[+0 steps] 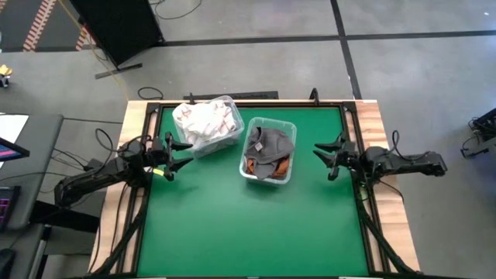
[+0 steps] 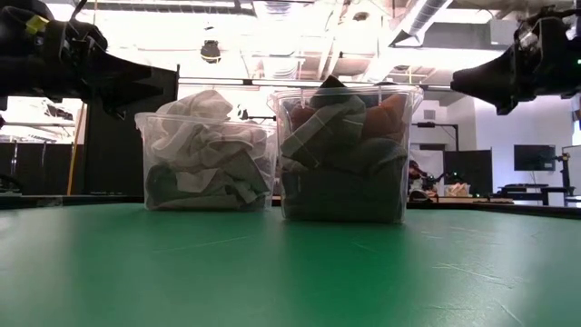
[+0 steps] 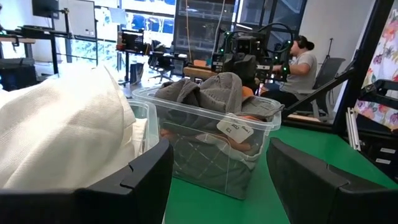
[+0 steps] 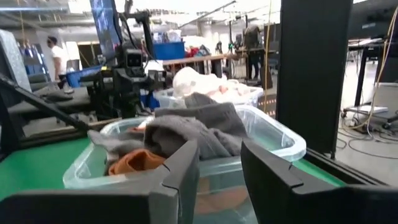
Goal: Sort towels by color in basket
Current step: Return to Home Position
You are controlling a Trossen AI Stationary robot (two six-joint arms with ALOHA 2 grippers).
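Towels [image 1: 203,122] fill two clear bins on the green table [image 1: 248,225]: left gripper [image 1: 182,160], fingers spread, beside the left bin [image 1: 229,100] of white cloths; right bin [image 1: 288,124] holding grey and orange cloths [image 1: 269,151], perhaps three; right gripper [image 1: 322,162] likewise spread

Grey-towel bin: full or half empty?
Full. The grey and orange towels fill the bin from floor to rim, and one grey fold pokes above the rim in the low view.

Both arms hang raised at opposite sides, left pincer [image 1: 178,159] and right pincer [image 1: 324,161] facing inward, fingers spread, empty.
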